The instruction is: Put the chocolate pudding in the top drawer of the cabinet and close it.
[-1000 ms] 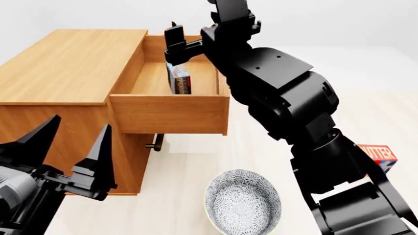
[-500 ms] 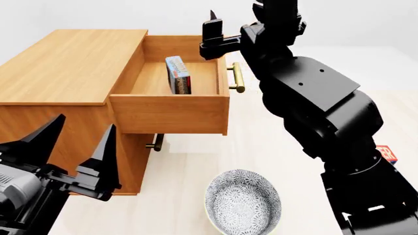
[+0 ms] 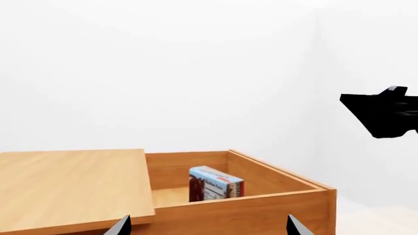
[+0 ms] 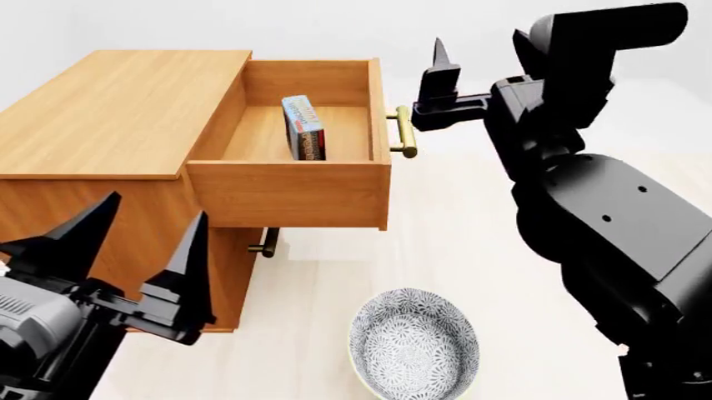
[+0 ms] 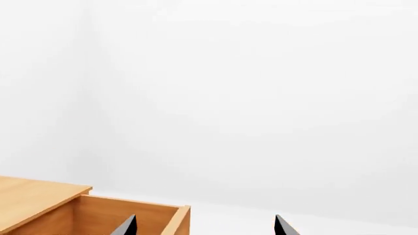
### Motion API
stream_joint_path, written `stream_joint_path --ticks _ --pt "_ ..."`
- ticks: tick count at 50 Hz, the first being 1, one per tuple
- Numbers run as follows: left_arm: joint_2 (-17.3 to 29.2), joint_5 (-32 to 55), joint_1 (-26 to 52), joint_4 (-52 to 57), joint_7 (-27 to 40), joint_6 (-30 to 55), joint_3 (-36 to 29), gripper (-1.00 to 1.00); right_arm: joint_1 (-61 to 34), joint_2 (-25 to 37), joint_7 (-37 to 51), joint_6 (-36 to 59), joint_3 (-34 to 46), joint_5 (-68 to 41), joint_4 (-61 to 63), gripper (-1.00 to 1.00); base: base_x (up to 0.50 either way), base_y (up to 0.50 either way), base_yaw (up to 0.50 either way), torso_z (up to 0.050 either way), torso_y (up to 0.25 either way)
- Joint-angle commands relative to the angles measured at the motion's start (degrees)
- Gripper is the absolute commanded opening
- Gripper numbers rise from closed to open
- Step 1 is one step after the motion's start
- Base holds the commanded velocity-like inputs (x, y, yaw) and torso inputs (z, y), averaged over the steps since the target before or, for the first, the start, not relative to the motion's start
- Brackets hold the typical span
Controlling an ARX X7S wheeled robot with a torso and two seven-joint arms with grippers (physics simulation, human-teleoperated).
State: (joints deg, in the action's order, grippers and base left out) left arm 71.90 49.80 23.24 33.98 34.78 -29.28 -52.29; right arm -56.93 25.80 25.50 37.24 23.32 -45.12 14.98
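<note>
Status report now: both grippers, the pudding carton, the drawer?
Left gripper open, empty, low beside the light-brown wooden cabinet. Right gripper empty, by the brass handle. Light-blue chocolate pudding carton upright inside the open top drawer. Nothing blocking.

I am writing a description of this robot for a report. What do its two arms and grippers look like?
Both arms are glossy black with rounded, bulky link housings; the right arm shows small dark screw recesses. Each gripper carries two flat, pointed, triangular black fingers, plain on the left gripper and also on the right gripper. A light grey cylindrical section sits behind the left gripper. No cables or markings show.
</note>
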Motion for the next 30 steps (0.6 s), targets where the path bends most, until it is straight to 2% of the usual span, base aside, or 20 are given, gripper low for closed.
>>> stream_joint_path --ticks 1,30 --pt "-0.62 -0.47 0.54 0.79 0.07 1.56 -0.04 1.0 7.76 5.82 3.02 -1.87 -2.97 0.09 8.07 1.0 0.0 0.0 0.0 0.0 0.0" --pt "-2.65 -1.02 2.03 2.83 0.3 5.27 -0.19 1.0 24.43 11.58 5.4 -13.41 -9.22 5.02 12.77 1.0 0.0 0.0 0.0 0.0 0.0"
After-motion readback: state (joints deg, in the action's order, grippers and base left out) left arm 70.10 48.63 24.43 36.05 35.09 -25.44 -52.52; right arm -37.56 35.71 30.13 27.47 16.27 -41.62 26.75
